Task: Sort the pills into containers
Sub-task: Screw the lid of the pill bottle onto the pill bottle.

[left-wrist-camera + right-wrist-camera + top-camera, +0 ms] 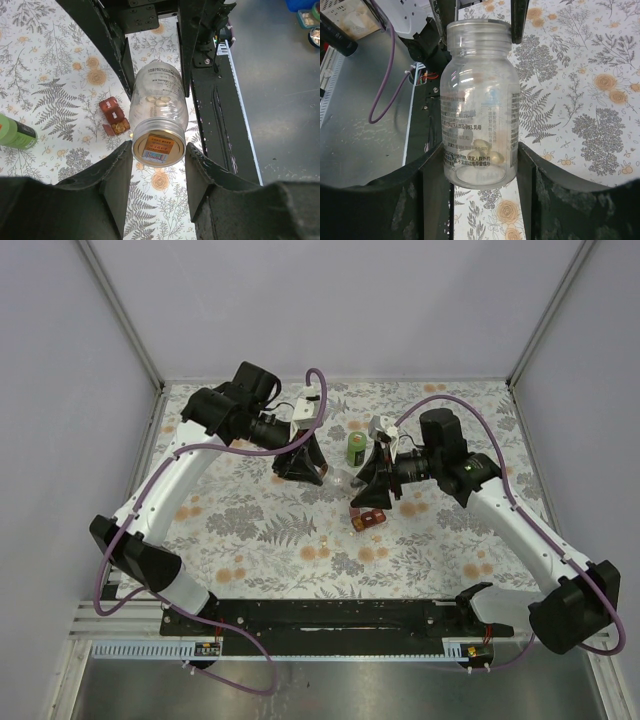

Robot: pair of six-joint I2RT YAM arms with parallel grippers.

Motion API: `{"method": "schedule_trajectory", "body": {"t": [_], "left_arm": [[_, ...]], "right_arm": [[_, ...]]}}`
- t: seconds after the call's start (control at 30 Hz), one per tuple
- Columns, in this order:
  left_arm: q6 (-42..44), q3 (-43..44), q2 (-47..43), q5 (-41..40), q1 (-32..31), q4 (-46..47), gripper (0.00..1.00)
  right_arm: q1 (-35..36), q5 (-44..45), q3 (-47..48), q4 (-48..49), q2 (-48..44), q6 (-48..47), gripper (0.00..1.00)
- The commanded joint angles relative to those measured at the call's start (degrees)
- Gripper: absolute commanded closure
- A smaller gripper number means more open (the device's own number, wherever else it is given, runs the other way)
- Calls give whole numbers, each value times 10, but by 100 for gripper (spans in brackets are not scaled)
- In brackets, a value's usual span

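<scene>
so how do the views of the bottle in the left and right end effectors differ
Left view: orange-labelled closed end faces its camera, pills lying mid-body. Right view: capped neck points away, pills at its base. It is one clear, printed bottle, gripped by both end effectors.

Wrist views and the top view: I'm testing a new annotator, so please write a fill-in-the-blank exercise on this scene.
1. The left gripper holds a clear bottle whose near end bears an ___ label.
2. In the same clear bottle, also held by the right gripper, lie a few pale ___.
3. The pill box is dark ___.
4. The upright bottle between the two grippers is ___.
Missing: orange, pills, red, green.
</scene>
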Motion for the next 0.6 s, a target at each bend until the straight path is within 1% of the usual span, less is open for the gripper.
{"method": "schedule_trajectory", "body": {"t": [0.0, 0.1, 0.17, 0.3, 0.37, 0.43, 0.57], "left_arm": [[44, -4, -1, 30, -20, -13, 100], [65, -14, -8, 32, -25, -13, 100], [77, -19, -15, 28, -28, -13, 98], [91, -30, -27, 2, -35, -9, 96], [90, -52, -41, -17, -42, 15, 93], [80, -88, -64, -34, -50, 62, 90], [65, -147, -109, -81, -66, 146, 89]], "right_arm": [[4, -43, 38, 31, 0, 2, 100], [5, -58, 39, 36, 2, 13, 100], [5, -71, 42, 39, 8, 25, 100], [4, -93, 46, 46, 18, 41, 100], [5, -104, 48, 48, 23, 49, 100], [5, -115, 50, 53, 29, 60, 100], [5, -132, 47, 65, 34, 78, 100]]}}
